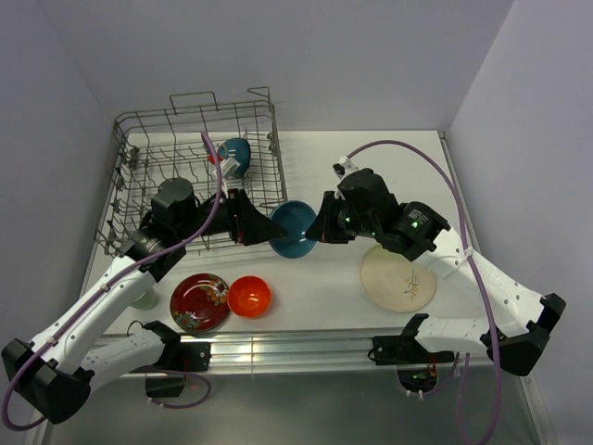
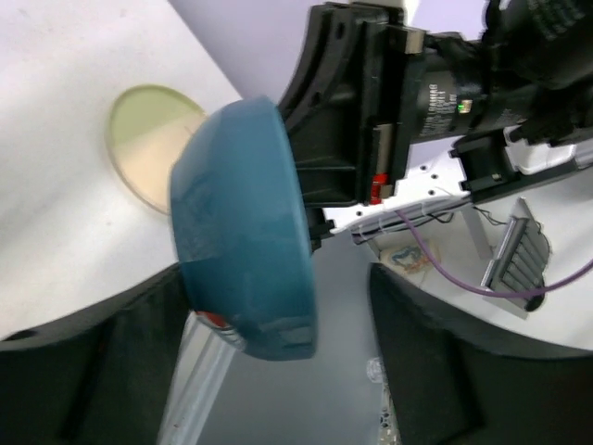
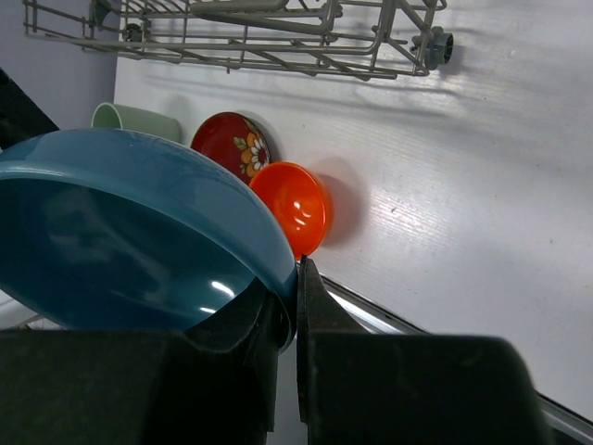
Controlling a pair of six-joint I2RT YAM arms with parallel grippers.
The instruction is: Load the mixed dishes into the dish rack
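Observation:
My right gripper is shut on the rim of the blue bowl and holds it above the table, just right of the dish rack. My left gripper is open, with its fingers wide on either side of the blue bowl and not touching it. A teal bowl stands in the rack. The red floral bowl, orange bowl and cream plate lie on the table. The green cup is partly hidden by my left arm.
The rack fills the far left of the table, its right wall close to the held bowl. The table's metal front rail runs below the dishes. Walls close in on the left and right.

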